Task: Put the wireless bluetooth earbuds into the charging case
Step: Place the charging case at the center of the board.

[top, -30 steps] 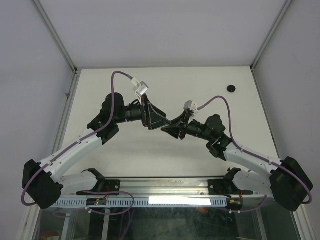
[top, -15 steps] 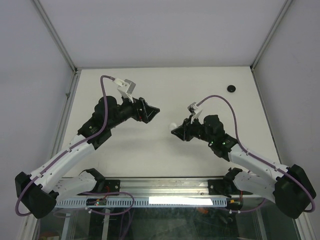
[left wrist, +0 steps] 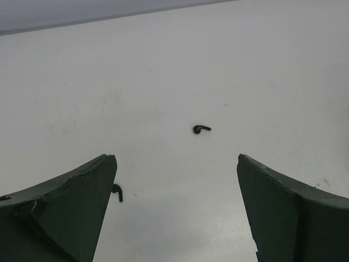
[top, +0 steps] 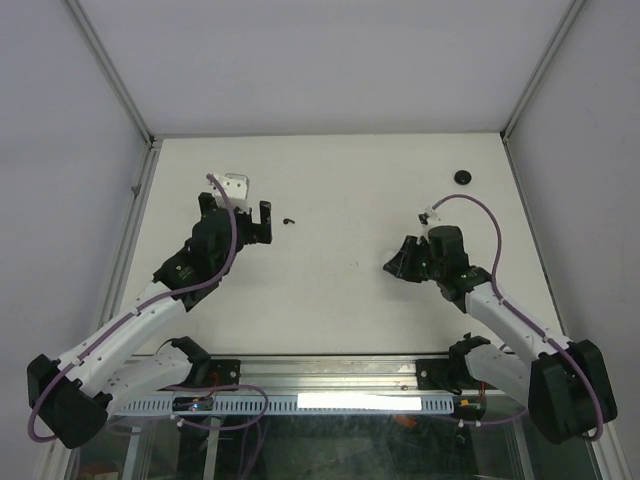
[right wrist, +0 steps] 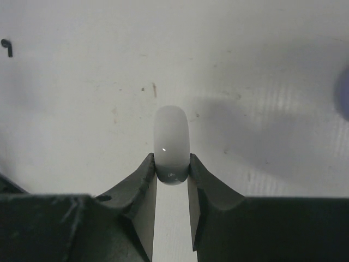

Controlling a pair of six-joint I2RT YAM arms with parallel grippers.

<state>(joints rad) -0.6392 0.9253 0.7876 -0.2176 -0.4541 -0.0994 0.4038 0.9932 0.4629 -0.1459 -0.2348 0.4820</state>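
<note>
The left gripper gapes wide and holds nothing. 1 black earbud lies on the table a little ahead of it. Another black earbud lies just beside 1 of its fingers. Well off to its right, the right gripper pinches a white rounded case.

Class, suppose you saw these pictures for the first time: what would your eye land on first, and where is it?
First, the glossy white rounded piece pinched between the fingers of the right tool, right of the middle of the table. Next, the left tool spread wide open, with two tiny black earbuds lying before it: one ahead between its fingers, the other at a finger's edge.
</note>
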